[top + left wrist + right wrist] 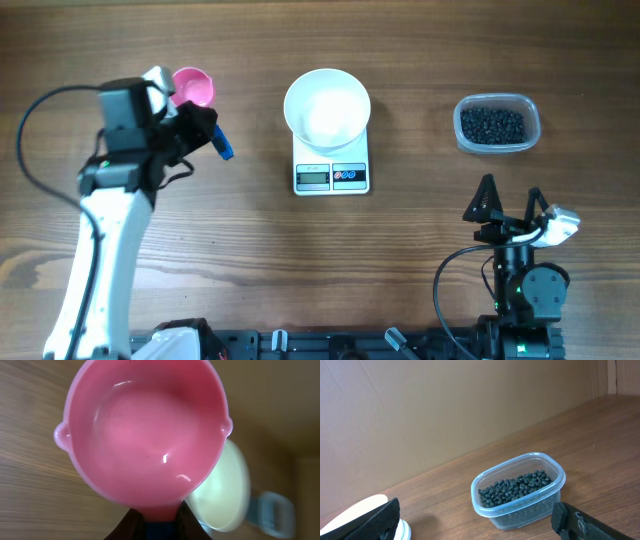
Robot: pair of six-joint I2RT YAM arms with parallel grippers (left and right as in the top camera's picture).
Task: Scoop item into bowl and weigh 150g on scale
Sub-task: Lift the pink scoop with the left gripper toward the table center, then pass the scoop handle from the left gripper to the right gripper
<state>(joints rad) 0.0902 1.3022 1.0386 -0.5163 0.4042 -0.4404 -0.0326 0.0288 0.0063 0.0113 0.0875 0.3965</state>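
Observation:
A pink scoop (pixel 192 85) with a blue handle (pixel 222 145) is held at the far left of the table, and my left gripper (pixel 198 125) is shut on that handle. In the left wrist view the empty pink scoop (pixel 145 430) fills the frame, its neck pinched in my left gripper (pixel 161 516). The white bowl (pixel 327 105) stands empty on the scale (pixel 332 176) at the middle. The item (pixel 492 125), a heap of small black pieces, lies in a clear tub (pixel 527 112) at the right. My right gripper (pixel 510 200) is open in front of the tub, with the item (pixel 516 487) beyond its spread fingers.
The clear tub (pixel 520 505) stands on bare wood with a plain wall behind it. The bowl's rim (pixel 355 514) shows at the left of the right wrist view. A black cable (pixel 40 110) loops left of the left arm.

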